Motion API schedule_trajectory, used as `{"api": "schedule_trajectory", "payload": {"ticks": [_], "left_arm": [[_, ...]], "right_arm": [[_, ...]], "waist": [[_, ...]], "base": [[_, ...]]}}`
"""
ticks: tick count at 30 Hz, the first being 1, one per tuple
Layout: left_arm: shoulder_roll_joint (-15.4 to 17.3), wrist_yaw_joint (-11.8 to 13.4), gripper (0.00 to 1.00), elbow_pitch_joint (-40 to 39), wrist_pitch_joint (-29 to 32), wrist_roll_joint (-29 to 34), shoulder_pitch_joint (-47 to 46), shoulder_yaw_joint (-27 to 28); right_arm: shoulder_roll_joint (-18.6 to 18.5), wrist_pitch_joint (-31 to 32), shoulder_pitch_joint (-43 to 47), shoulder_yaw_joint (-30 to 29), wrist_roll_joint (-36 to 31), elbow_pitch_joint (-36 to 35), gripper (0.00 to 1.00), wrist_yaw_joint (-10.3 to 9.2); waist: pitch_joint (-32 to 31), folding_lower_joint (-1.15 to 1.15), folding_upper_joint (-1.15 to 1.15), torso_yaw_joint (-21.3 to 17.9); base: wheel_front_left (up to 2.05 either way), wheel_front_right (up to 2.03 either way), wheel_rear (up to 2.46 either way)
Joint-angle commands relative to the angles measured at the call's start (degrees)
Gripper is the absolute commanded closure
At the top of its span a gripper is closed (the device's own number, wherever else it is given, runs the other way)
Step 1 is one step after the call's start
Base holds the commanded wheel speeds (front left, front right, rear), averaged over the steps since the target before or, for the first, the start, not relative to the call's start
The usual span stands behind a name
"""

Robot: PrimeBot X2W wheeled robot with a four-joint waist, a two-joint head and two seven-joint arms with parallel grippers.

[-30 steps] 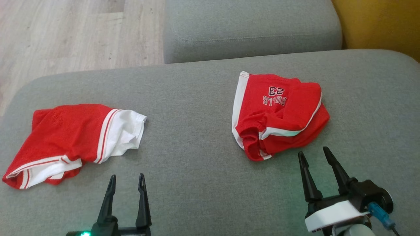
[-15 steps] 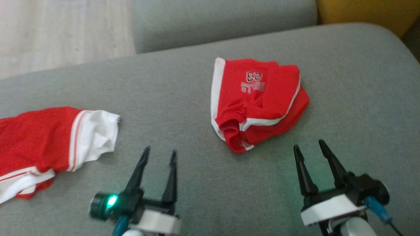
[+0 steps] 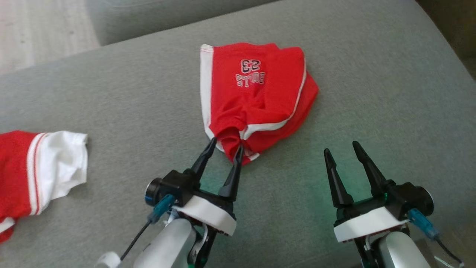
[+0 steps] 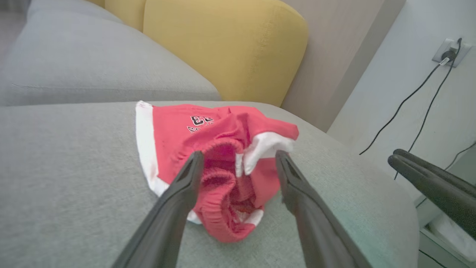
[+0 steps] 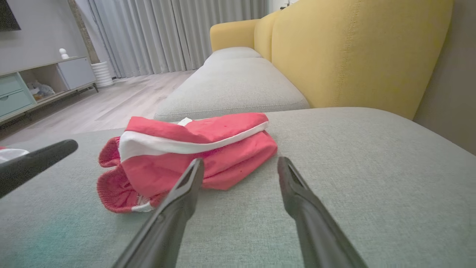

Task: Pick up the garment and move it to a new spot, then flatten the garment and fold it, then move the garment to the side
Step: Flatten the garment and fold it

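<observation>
The garment [image 3: 253, 89] is a crumpled pair of red shorts with white trim and "23" lettering, lying on the grey sofa cushion [image 3: 111, 93]. My left gripper [image 3: 225, 145] is open, and its fingers straddle the garment's bunched near end. In the left wrist view the gathered red waistband [image 4: 223, 178] sits between the two fingers of the left gripper [image 4: 238, 154]. My right gripper [image 3: 341, 147] stands open over bare cushion, to the right of the garment and a little nearer than it. The right wrist view shows the garment [image 5: 193, 149] ahead-left of the right gripper [image 5: 240, 160].
A second red-and-white garment [image 3: 44, 167] lies at the cushion's left. Another grey cushion [image 5: 230, 82] and wooden floor [image 3: 37, 29] lie beyond. A yellow backrest [image 5: 353, 56] rises on the right. A wall socket with cables [image 4: 446, 56] is past the sofa's end.
The head camera has swung, shifting the whole picture. My left gripper has reached forward and right until its fingers sit around the garment's near end. The right gripper holds about the same place.
</observation>
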Motion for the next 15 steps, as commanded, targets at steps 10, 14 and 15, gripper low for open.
{"api": "schedule_trajectory", "payload": {"ticks": [10,14,15], "left_arm": [[-0.18,-1.52,0.0,5.03,-0.55,-14.28,-8.49,-2.81],[-0.18,-3.03,0.0,6.09,0.05,-22.67,-9.58,-4.15],[-0.18,-3.35,0.0,6.39,0.3,-25.12,-10.08,-4.69]], "right_arm": [[-0.13,-0.22,-2.15,1.92,0.62,-1.75,0.0,-0.04],[-0.13,-0.22,-2.31,2.14,0.62,-1.65,0.0,-0.04],[-0.13,-0.22,-2.34,2.16,0.6,-1.61,0.0,-0.04]], "waist": [[2.25,-0.01,0.0,-2.46],[2.49,-0.01,0.0,-2.74],[2.57,-0.01,0.0,-2.8]], "base": [[0.0,0.0,0.0],[0.0,0.0,0.0],[0.0,0.0,0.0]]}}
